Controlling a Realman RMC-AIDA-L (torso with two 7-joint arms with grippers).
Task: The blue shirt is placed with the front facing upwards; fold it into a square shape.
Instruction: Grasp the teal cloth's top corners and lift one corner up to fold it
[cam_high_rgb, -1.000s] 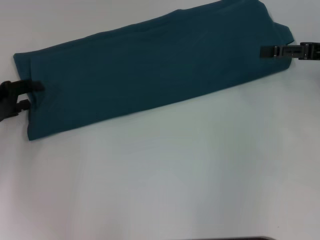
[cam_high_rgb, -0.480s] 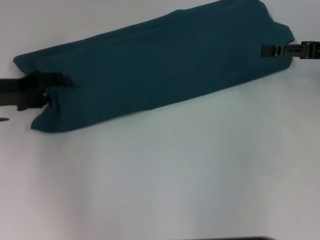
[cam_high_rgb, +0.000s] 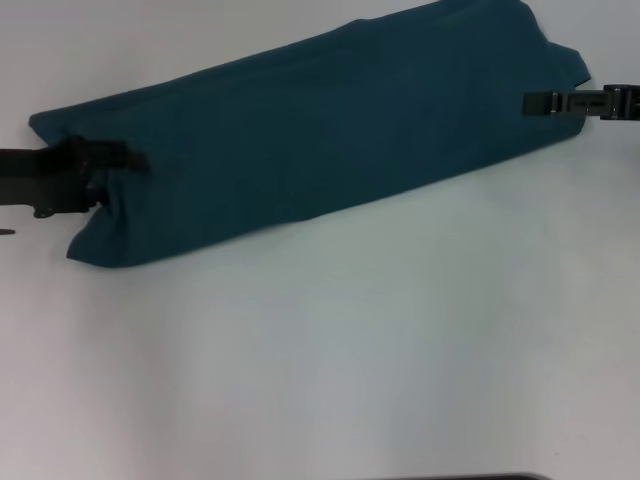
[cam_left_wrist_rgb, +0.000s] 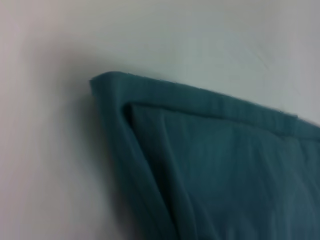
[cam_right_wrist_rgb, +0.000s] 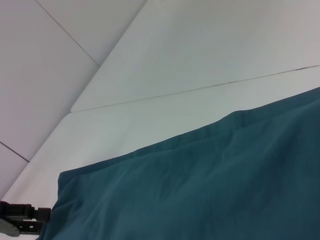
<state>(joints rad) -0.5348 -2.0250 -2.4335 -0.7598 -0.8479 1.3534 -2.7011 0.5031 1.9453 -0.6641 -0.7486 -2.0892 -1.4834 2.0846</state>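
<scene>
Shirt (cam_high_rgb: 320, 135) lies as long folded band across far part of table (cam_high_rgb: 350, 350), slanting twd far right corner. We see left gripper (cam_high_rgb: 105, 170) clamped on its left end, cloth bunched there. Right gripper (cam_high_rgb: 545, 103) at right end; can't tell grip.

You see the blue shirt (cam_high_rgb: 320, 130) lying on the table (cam_high_rgb: 350, 350), slanting from near left to far right, left gripper (cam_high_rgb: 105, 165) at its left end, right gripper (cam_high_rgb: 545, 103) at its right.
</scene>
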